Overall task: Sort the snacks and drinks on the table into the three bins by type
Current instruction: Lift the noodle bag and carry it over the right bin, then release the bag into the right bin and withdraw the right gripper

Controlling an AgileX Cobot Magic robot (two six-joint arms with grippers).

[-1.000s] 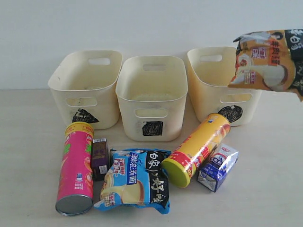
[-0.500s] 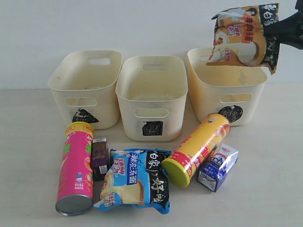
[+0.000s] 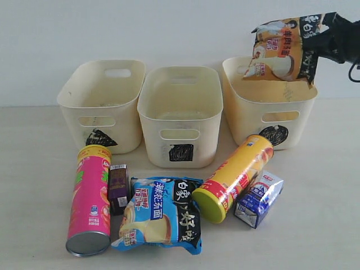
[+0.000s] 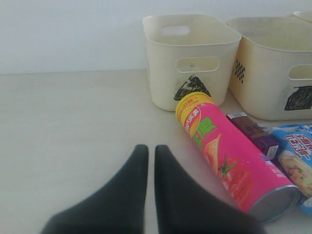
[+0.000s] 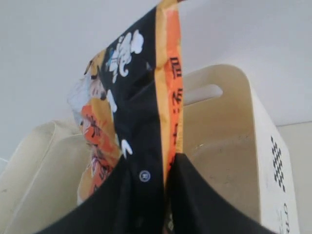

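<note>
My right end effector [image 5: 165, 195] is pinched nearly closed on the black-edged seam of the orange noodle bag [image 3: 284, 48]. The bag hangs in the air over the circle-marked bin [image 3: 292, 107], the neighbour on the right of the square-marked bin [image 3: 180, 121]. Its lower edge is about level with that bin's rim. The bag's long axis runs out from my fingers toward the square-marked bin, with the printed face turned to the front. It carries large white Chinese characters on the black band and smaller ones on red and orange panels, too small to read.

My left end effector [image 4: 149, 148] is fully closed on nothing and hangs over bare desk [image 4: 68, 126], left of the triangle-marked bin [image 3: 73, 112], which stands on the square-marked bin's left.

In front of the square-marked bin lies the blue-white noodle bag [image 3: 160, 214], flat, with the same bold white characters on black. To its left are the dark purple carton [image 3: 118, 188] and the pink chip can [image 3: 90, 199]. The can lies on its side, its long axis pointing at the triangle-marked bin and its silver base to the front. It shows green Chinese lettering and a red oval logo. To the right of that bag, the yellow chip can [image 3: 233, 177] lies slanted, yellow lid to the front, with the blue and white carton [image 3: 259, 198] just beside it.
</note>
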